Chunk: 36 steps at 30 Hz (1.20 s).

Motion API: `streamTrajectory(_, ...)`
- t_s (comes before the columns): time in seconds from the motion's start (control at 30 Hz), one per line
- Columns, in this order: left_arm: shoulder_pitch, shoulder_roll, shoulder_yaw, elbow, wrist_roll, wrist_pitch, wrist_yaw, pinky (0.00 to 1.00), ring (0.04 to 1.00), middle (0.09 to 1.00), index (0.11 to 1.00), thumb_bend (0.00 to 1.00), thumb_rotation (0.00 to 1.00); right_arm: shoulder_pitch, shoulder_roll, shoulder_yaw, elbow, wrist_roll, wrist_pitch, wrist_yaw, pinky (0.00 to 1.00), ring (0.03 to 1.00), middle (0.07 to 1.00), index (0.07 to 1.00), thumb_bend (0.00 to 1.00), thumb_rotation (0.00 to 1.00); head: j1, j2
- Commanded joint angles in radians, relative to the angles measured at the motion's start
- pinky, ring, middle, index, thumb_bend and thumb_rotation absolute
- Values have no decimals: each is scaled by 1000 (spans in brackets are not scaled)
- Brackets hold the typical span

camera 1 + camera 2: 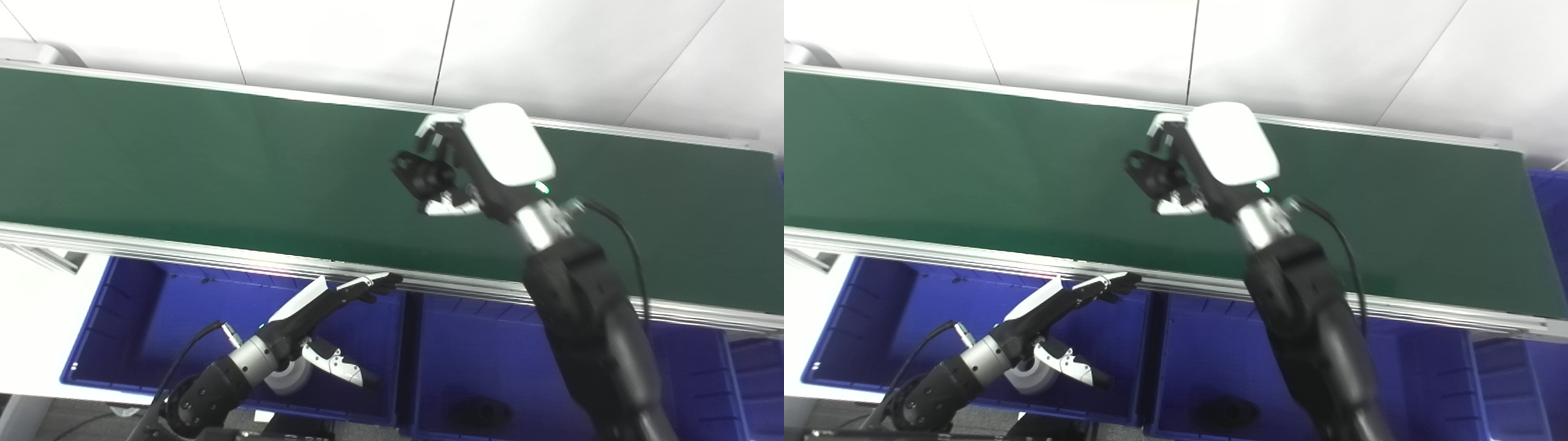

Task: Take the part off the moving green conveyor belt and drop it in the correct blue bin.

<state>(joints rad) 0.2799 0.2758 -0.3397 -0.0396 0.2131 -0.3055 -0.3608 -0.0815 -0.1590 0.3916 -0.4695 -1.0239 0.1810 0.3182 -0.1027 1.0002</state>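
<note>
My right hand [456, 165] is raised over the green conveyor belt [184, 159] near its middle. Its fingers are closed around a black part [422, 174] with a ring-shaped end that sticks out to the left; it also shows in the right eye view [1151, 171]. My left hand [331, 306] hangs over the left blue bin [122, 318], below the belt's front rail. Its fingers are stretched out and apart, and it holds nothing.
The belt's aluminium front rail [184, 248] runs across the picture. A middle blue bin [478, 343] holds a dark part [481, 413]. A roll of white tape [1032, 376] lies in the left bin. Another blue bin [753, 380] is at the right edge.
</note>
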Motion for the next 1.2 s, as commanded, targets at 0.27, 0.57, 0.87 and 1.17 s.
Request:
streamTrajectory(0.27,14,21,31,-52,-42,-6,2,812,875,900,890,970,383,254,-14,-103,-162,174,-14,28,215,445,505,466,516,0,-45,15)
streamTrajectory(0.57,20,57,42,-81,-65,11,-25,834,885,904,891,975,398,438,-133,-132,-72,328,-37,37,345,409,524,473,514,0,-82,36)
streamTrajectory(0.87,30,117,51,-105,-72,5,-49,846,893,915,898,969,396,436,-153,-82,76,322,-21,48,237,445,466,496,518,0,-113,66)
streamTrajectory(1.17,24,146,43,-139,-36,56,-66,848,900,928,914,974,378,350,-164,-8,165,247,-4,89,333,415,513,504,513,0,-126,83)
